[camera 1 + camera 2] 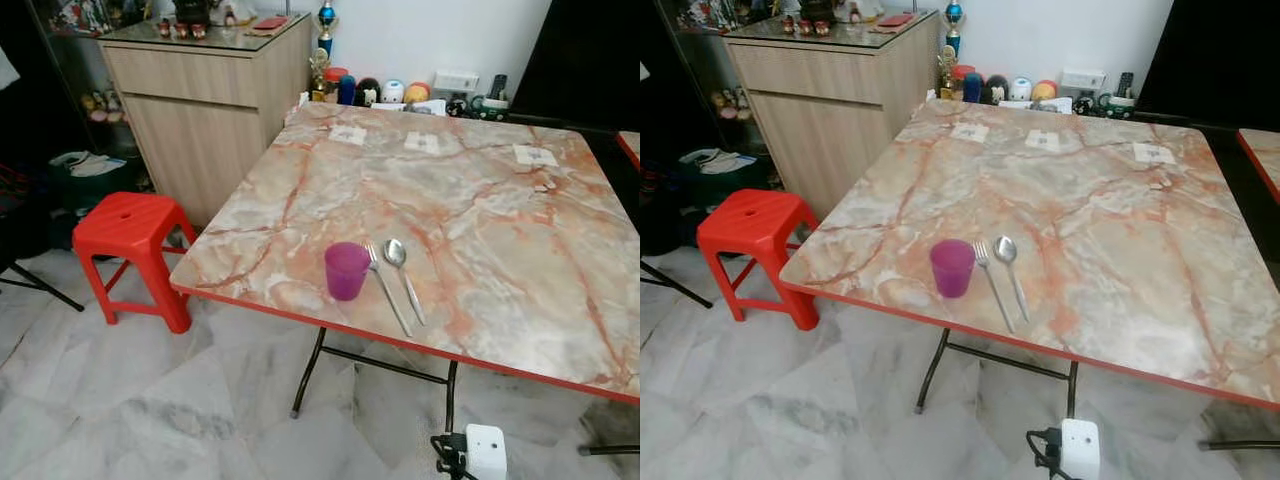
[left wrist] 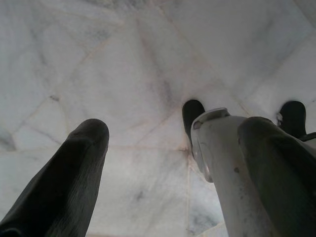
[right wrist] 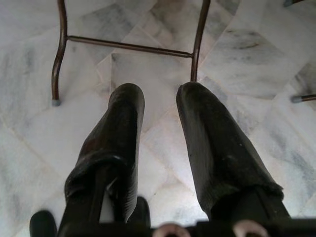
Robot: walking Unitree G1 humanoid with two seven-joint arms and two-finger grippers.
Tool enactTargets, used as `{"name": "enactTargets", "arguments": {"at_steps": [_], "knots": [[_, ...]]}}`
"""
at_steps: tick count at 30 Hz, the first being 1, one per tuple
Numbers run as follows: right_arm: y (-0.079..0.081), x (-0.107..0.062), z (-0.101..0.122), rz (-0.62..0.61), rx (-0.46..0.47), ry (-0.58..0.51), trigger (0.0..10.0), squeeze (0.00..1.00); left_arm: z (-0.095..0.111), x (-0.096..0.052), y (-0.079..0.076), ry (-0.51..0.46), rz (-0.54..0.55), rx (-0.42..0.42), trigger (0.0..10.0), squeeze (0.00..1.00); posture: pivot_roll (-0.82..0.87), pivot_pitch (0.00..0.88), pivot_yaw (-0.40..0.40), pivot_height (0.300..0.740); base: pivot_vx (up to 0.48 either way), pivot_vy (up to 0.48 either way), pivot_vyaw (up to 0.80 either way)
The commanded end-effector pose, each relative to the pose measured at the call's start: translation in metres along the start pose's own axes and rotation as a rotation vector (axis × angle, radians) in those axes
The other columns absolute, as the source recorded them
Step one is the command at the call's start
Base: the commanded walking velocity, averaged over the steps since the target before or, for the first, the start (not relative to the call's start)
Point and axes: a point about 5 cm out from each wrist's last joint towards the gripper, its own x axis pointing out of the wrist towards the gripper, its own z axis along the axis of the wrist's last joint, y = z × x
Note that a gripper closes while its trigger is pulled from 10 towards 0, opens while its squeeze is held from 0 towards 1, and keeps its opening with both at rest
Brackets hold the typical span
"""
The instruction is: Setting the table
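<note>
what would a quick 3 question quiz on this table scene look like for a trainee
1. Multiple choice: what lies nearest the cup on the table? A) spoon B) fork C) stool
2. True or false: the cup stands on the stool.
3. Fill in: the left gripper hangs over the ____, fingers apart.

Key
1. B: the fork lies right beside the cup, the spoon just past it.
2. False: the cup stands near the table's front edge; the stool is on the floor beside the table.
3. Floor. The right gripper is open too, pointing at the floor by the table legs.
</note>
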Motion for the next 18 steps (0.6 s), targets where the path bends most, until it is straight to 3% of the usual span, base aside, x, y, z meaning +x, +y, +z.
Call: {"name": "enactTargets", "arguments": {"at_steps": [1, 11, 14, 16, 18], "knots": [[-0.001, -0.001, -0.002, 0.0, 0.008, -0.003, 10.0, 0.0, -0.007, -0.002, 0.0, 0.02, -0.006, 0.013, 10.0, 0.0, -0.03, 0.071, -0.036, 0.74, 0.0, 0.0, 0.0], [-0.001, -0.001, -0.001, -0.014, -0.017, -0.006, 10.0, 0.0, -0.005, -0.001, 0.0, 0.02, -0.012, 0.02, 10.0, 0.0, -0.03, 0.075, -0.035, 0.74, 0.0, 0.0, 0.0], [-0.005, -0.001, 0.002, -0.042, -0.08, -0.031, 10.0, 0.0, -0.005, -0.001, 0.0, 0.02, -0.012, 0.022, 10.0, 0.0, -0.04, 0.075, -0.033, 0.74, 0.0, 0.0, 0.0], [-0.021, -0.012, 0.034, -0.124, -0.076, -0.291, 10.0, 0.0, -0.004, -0.001, 0.0, 0.019, -0.014, 0.03, 10.0, 0.0, -0.04, 0.081, -0.025, 0.74, 0.0, 0.0, 0.0], [-0.028, -0.01, 0.037, -0.152, -0.08, -0.29, 10.0, 0.0, -0.004, -0.001, 0.0, 0.019, -0.014, 0.031, 10.0, 0.0, -0.03, 0.081, -0.026, 0.74, 0.0, 0.0, 0.0]]}}
